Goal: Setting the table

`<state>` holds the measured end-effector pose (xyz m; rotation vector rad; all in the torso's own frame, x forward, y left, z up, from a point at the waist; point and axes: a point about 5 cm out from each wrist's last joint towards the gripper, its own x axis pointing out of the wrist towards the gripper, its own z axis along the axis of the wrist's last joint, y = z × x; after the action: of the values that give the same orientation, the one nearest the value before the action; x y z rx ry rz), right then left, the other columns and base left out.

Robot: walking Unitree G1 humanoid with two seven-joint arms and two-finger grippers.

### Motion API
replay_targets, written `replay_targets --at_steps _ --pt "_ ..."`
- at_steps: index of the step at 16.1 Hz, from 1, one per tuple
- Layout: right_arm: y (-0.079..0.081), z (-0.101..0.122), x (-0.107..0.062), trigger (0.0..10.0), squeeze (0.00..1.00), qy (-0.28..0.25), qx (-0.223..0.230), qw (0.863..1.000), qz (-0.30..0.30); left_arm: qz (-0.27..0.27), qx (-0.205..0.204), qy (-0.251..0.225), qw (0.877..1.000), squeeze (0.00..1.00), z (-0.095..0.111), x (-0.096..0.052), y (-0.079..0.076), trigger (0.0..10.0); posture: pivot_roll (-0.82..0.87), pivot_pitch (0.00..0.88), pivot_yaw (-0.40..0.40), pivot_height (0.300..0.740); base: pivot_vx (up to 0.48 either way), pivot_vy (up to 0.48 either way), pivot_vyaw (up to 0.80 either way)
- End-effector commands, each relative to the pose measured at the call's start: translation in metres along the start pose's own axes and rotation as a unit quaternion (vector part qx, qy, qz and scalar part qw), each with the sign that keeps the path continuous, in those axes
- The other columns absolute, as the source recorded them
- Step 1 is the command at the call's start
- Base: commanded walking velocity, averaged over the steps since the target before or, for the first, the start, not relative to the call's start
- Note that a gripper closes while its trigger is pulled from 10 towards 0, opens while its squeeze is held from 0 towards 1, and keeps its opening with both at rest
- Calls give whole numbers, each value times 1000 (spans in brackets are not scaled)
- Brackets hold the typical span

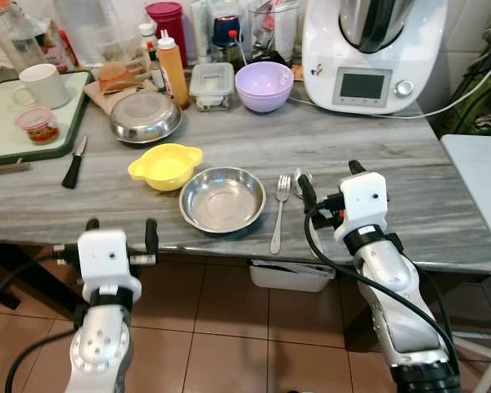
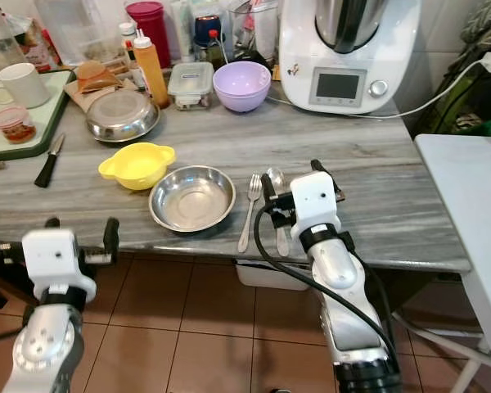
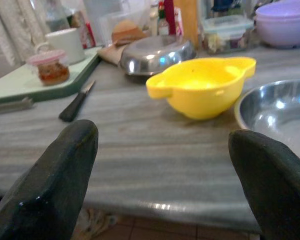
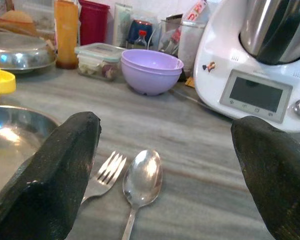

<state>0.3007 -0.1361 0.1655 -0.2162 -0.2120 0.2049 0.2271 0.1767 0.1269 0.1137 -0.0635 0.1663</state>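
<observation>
A steel bowl (image 1: pixel 222 199) sits near the front edge of the grey marble table (image 1: pixel 409 196). A fork (image 1: pixel 280 213) lies just right of it, and beyond that a spoon (image 2: pixel 277 180). A yellow two-handled bowl (image 1: pixel 165 165) stands behind the steel bowl to the left. My right gripper (image 1: pixel 331 178) is open low over the table, its fingers straddling the spoon's (image 4: pixel 142 177) right side, holding nothing. My left gripper (image 1: pixel 121 228) is open and empty at the table's front edge, pointing at the yellow bowl (image 3: pixel 205 87).
At the back stand a purple bowl (image 1: pixel 263 84), a white food processor (image 1: pixel 368 49), a lidded container (image 1: pixel 211 84), an orange bottle (image 1: pixel 173 70) and an upturned steel bowl (image 1: pixel 145 116). A knife (image 1: pixel 74 162) lies left beside a green tray (image 1: pixel 0 131) with a mug (image 1: pixel 42 84).
</observation>
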Motion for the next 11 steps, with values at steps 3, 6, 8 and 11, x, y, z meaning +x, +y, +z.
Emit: replay_targets --at_steps 3,6,8,11 --pt "-5 3 -4 10000 0 -4 9 1000 -10 26 9 -13 1000 0 4 0 7 10000 -39 108 52 740 0 0 0" --pt "-2 2 -3 10000 0 -2 8 1000 -4 31 21 -16 999 0 4 3 10 10000 -43 103 60 740 0 0 0" --pt "-3 0 -4 10000 0 1 8 1000 -2 43 28 -14 999 0 1 1 12 10000 -41 101 59 740 0 0 0" --pt "-1 -1 -3 10000 0 4 9 1000 2 38 26 -19 999 0 4 6 7 10000 -42 96 56 740 0 0 0"
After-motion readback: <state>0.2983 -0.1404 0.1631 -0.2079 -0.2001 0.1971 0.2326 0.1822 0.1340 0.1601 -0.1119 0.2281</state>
